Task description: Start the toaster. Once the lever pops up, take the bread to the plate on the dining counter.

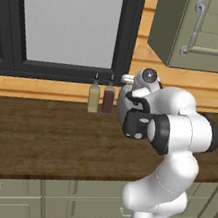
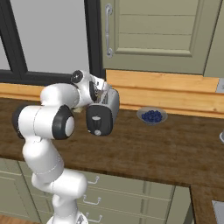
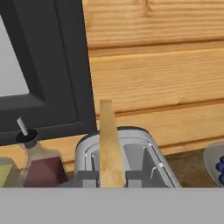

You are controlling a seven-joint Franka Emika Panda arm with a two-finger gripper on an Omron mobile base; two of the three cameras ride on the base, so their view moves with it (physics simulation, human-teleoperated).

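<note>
The silver toaster with its black end panel stands on the wood wall counter, under my hand. In the hand view the toaster lies just below the fingertips. A pale slice of bread stands upright, seen edge-on, above the toaster's top. My gripper is shut on the bread, one fingertip on each face of its lower part. In the right base view the gripper points down at the toaster's top. The plate and the dining counter are out of view.
Two small bottles, one olive and one dark red, stand left of the toaster against the wall. A bowl of blueberries sits to its right. A wall cabinet hangs overhead, with a dark-framed window beside it.
</note>
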